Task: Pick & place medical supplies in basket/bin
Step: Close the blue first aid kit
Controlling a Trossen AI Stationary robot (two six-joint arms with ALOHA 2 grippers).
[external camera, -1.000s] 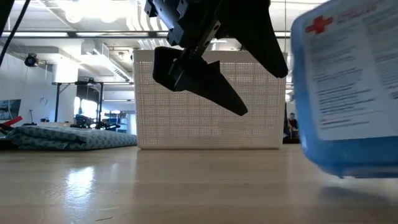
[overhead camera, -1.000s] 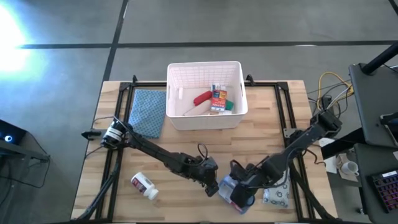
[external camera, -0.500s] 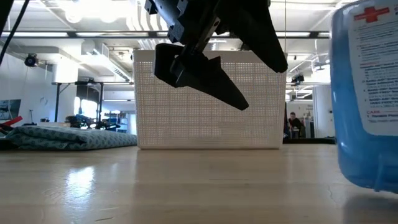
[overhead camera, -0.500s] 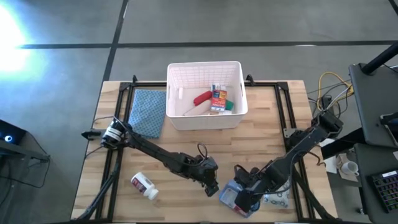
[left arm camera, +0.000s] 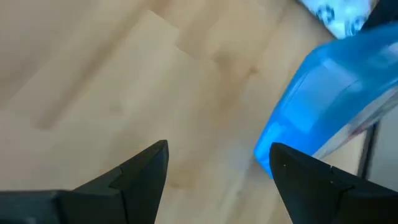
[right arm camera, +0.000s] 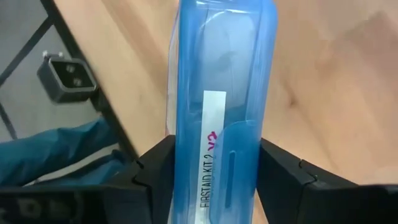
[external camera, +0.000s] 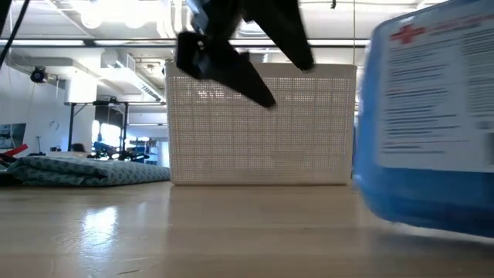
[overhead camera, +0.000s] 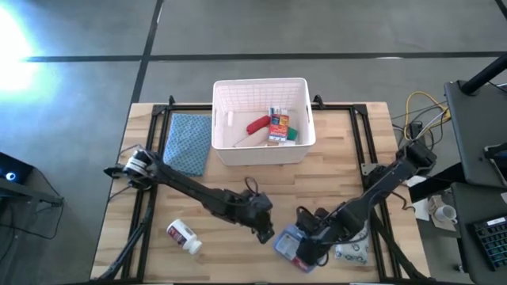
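my right gripper (right arm camera: 214,171) pinches the blue first-aid case (right arm camera: 217,93); left gripper (left arm camera: 217,165) gapes empty beside it. next: lift, carry toward twelve o'clock, into the basket (overhead camera: 261,89).

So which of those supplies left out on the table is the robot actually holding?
The blue first-aid kit case, clamped between the right gripper's fingers. The white pill bottle and patterned pouch lie untouched, and the left gripper is open and empty.
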